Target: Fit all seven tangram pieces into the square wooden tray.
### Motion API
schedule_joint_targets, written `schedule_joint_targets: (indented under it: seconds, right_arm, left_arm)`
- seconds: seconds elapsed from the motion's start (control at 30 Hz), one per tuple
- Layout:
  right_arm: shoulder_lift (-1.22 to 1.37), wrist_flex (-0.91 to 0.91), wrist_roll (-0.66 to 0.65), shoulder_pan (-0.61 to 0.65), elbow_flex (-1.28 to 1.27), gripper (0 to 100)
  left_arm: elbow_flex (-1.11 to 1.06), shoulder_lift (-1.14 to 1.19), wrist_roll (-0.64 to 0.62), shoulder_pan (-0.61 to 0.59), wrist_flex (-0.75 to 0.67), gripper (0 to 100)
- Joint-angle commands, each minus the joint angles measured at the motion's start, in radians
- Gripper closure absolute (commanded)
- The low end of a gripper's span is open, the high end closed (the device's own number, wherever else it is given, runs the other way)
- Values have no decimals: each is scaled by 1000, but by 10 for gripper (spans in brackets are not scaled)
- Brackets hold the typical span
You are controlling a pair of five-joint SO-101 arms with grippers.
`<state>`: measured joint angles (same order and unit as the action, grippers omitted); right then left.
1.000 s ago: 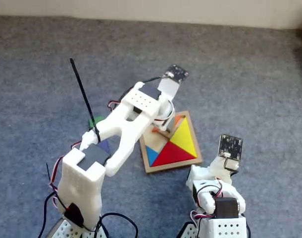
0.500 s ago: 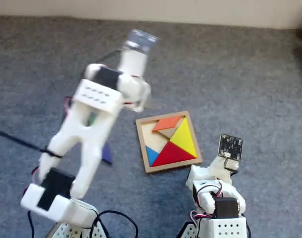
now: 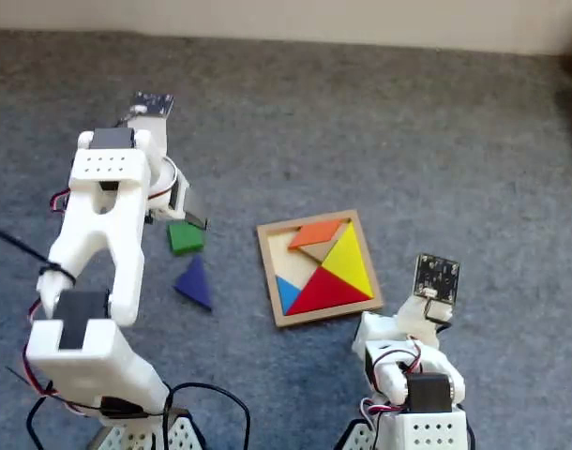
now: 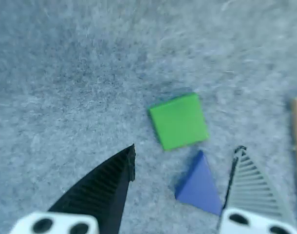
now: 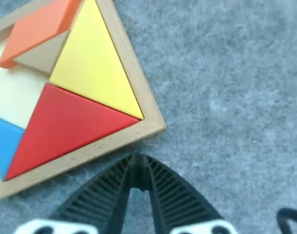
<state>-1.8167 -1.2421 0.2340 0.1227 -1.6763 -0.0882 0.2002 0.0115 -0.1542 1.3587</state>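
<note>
**Step in hand: pick-up of a loose piece**

1. Status. The left end effector (image 4: 185,151) is held open above the bench (image 3: 436,141), and nothing is gripped. The green square (image 4: 178,121) lies flat just beyond its fingertips. The blue triangle (image 4: 198,185) lies flat between the two fingers, close to the pale finger (image 4: 253,187) and well apart from the black finger (image 4: 109,190). The two pieces are near each other, but no contact between them is seen.

2. Status. The right end effector (image 5: 139,163) is closed on nothing. The tray (image 5: 148,109) lies just ahead of its fingertips. Orange, tan, yellow, red and light-blue pieces are seated in the tray, and a pale bare area is left at the side away from this end effector.

3. Judgement. Five pieces appear to be placed. The green square and the blue triangle are judged to be the two not yet fitted.

4. Procedure.
   - One piece is selected before descent, and the opening is centred over that piece alone.
   - For the square, the fingers are aligned with two parallel edges.
   - For the triangle, one finger is set against a flat edge and the other near the opposite corner.
   - The descent is made vertically, so that the neighbouring piece is not pushed.

5. Caution. The pieces are thin and lie on a soft covering, so a shallow grip is likely to slip. The fingertips are therefore brought down to the covering before closing.
</note>
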Motion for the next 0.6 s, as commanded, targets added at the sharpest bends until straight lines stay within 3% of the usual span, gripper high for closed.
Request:
schedule_joint_targets:
  seconds: [0.0,0.33,0.57]
  right_arm:
    - [-18,-5,-5,-13,-128,992]
    - [-18,-5,-5,-13,-128,992]
    - [-18,-5,-5,-13,-128,992]
  left_arm:
    - [8,62,11,-7,-40,691]
    - [45,225,3,4,-104,699]
    - [42,228,9,30,-110,809]
